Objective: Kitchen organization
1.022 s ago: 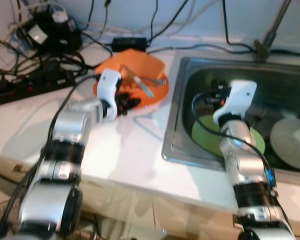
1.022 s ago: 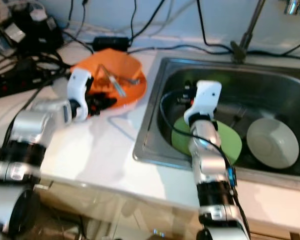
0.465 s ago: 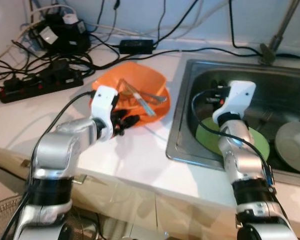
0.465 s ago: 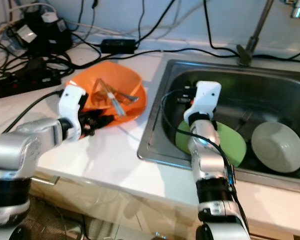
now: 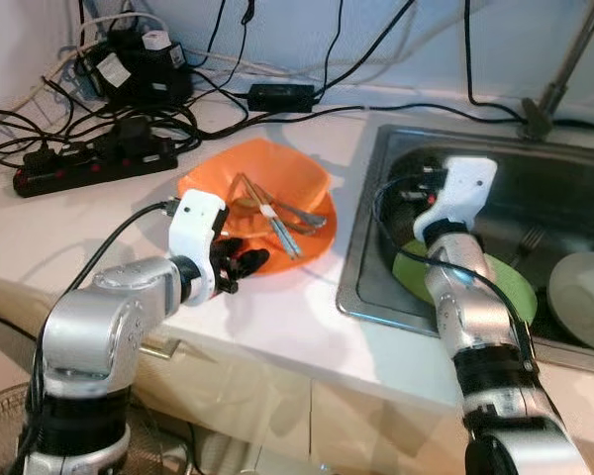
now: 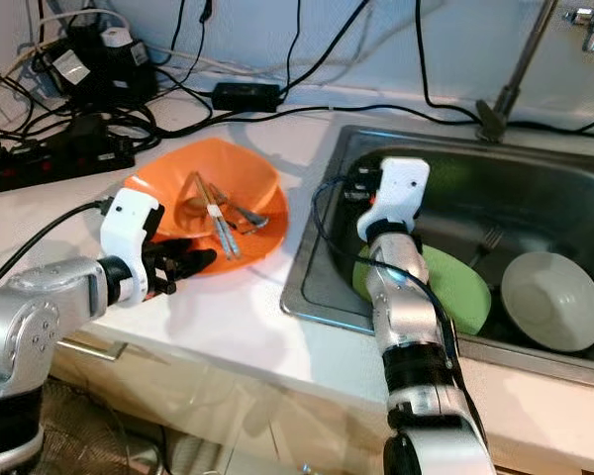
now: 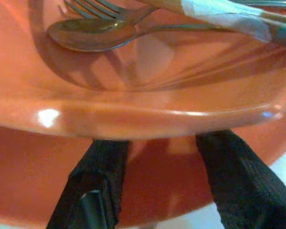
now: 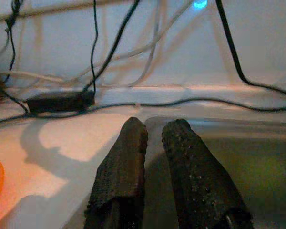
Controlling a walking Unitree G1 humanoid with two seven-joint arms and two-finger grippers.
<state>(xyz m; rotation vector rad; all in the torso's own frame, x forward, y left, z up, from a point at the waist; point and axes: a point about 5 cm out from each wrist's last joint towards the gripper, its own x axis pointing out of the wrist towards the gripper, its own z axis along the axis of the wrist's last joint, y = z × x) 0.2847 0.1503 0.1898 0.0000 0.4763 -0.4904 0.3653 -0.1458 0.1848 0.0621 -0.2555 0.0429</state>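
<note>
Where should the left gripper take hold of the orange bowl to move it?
Grip the near rim of the orange bowl, coming in low from the counter edge, where the left gripper already sits. In the left wrist view the black fingers are spread below that rim, which is a thin raised lip they could probably close over. Keep the bowl level, since cutlery lies loose inside.

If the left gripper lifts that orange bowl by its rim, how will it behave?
The orange plastic bowl probably lifts light but may flex at the thin rim. The loose metal fork, spoon and chopsticks inside would likely slide as it tilts. Its glossy surface could slip between the left gripper fingers.
</note>
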